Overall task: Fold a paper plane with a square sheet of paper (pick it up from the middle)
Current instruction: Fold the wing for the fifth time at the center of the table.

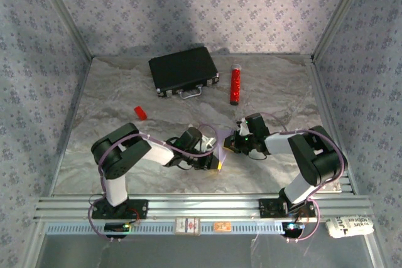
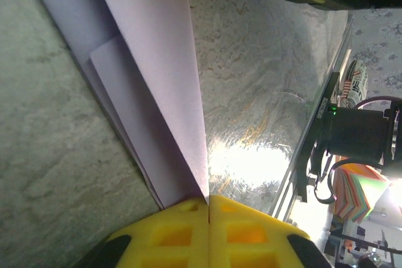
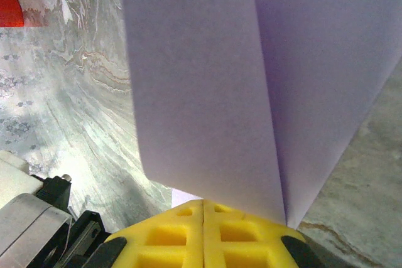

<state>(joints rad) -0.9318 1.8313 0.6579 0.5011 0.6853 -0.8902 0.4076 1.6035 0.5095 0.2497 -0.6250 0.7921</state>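
Your left gripper (image 2: 208,200): yellow fingers pressed flat together, no gap at the seam, with the narrow end of the lilac paper (image 2: 157,61) pinched between them. The paper runs up and away from the pads as a long creased wedge, and a second layer shows beneath it on the left.

Your right gripper (image 3: 203,204): jaws likewise closed tight, clamped on the paper's lower edge. From this wrist the paper rises in two panels that meet at a crease and stand apart like a shallow V.

From overhead, both grippers meet over the front middle of the table (image 1: 276,92), tips close together, the paper a small pale patch between them.

Black case (image 1: 183,70) at the back, red cylinder (image 1: 235,84) just right of it, small red block (image 1: 140,112) left of centre. All three lie well apart from the paper.
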